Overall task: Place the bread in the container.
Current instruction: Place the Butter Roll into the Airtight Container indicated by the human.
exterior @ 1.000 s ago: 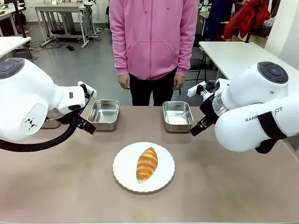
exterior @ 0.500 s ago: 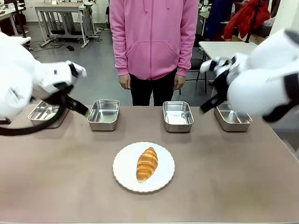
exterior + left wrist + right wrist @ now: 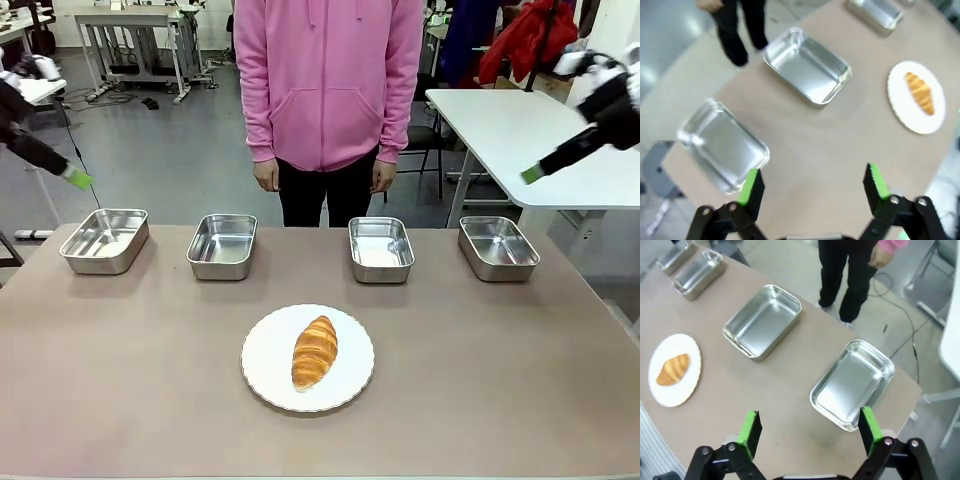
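The bread [image 3: 315,350], a golden ridged loaf, lies on a round white plate [image 3: 270,385] at the table's front middle. Several alike steel containers stand empty in a row behind it, among them one left of centre [image 3: 222,245] and one right of centre [image 3: 381,249]. My left gripper [image 3: 812,175] hangs open high over the table's left end, one green fingertip [image 3: 78,180] showing. My right gripper [image 3: 809,417] hangs open high over the right end, its fingertip [image 3: 530,175] above the outermost container [image 3: 498,247]. Both wrist views show the bread [image 3: 920,92] [image 3: 673,369] far off.
A person in a pink hoodie [image 3: 328,80] stands at the far edge, hands down at the sides. The leftmost pan [image 3: 104,240] sits near the table's left corner. A white table [image 3: 520,120] stands behind at the right.
Both arms have swung up and outward from low over the table to high at its ends, uncovering the two outer pans. The bread and plate have not moved.
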